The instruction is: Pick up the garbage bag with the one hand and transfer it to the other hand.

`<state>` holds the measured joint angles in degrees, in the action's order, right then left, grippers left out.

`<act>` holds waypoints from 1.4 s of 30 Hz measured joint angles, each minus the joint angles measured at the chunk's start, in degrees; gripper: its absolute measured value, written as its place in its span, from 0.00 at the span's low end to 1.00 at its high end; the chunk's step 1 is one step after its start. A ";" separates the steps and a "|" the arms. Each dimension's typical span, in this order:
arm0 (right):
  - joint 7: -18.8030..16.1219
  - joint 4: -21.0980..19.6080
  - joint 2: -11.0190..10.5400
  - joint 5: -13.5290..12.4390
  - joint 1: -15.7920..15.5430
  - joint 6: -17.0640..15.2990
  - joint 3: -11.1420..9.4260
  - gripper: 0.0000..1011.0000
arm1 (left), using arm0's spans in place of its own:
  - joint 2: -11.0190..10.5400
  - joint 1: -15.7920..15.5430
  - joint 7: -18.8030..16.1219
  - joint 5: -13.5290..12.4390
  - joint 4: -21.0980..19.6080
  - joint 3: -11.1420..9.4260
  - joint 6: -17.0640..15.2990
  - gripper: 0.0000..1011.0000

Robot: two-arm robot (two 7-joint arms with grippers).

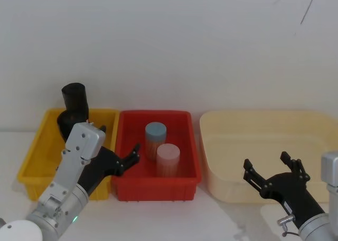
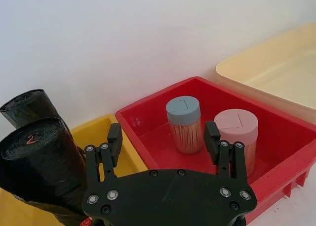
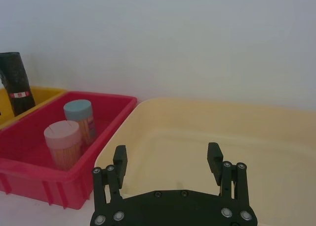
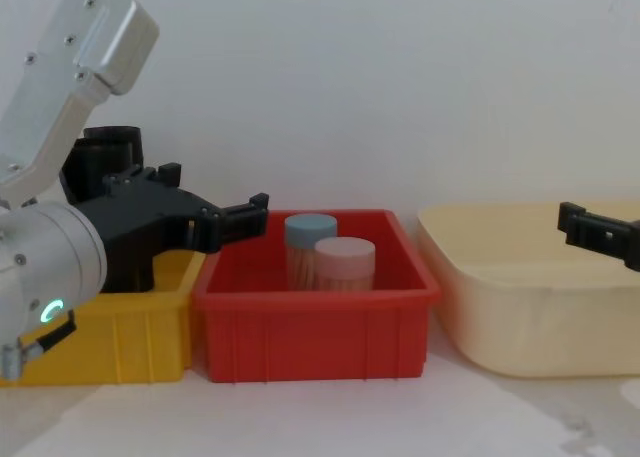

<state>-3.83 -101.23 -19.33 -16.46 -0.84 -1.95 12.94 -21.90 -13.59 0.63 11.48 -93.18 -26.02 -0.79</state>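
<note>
Fingers of the left gripper (image 1: 120, 138) spread wide beside the bag (image 1: 74, 98), upright in the yellow bin (image 1: 30, 159) — straddle it mid-height, then close squarely; right gripper (image 1: 266, 162) hangs open by the tub (image 1: 211, 164).

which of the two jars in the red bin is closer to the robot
The pink-lidded jar; it stands in front of the blue-lidded jar, nearer the red bin's front wall.

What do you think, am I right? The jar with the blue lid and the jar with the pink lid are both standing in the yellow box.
Not quite. The blue-lidded jar and the pink-lidded jar both stand in the red box, not the yellow box. The head view shows it.
</note>
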 joint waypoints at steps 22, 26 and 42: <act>0.00 0.00 0.00 0.00 0.00 0.00 0.00 0.99 | 0.00 0.00 0.00 0.00 0.00 0.00 0.00 0.99; 0.00 0.00 0.00 0.00 0.00 0.00 0.00 0.99 | 0.00 0.00 0.00 0.00 0.00 0.00 0.00 0.99; -0.02 0.00 0.01 0.00 0.01 -0.01 0.00 0.99 | 0.02 -0.04 0.00 -0.04 0.00 0.00 -0.01 0.99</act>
<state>-3.85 -101.23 -19.32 -16.46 -0.83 -1.96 12.94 -21.87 -13.62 0.63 11.45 -93.18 -26.02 -0.80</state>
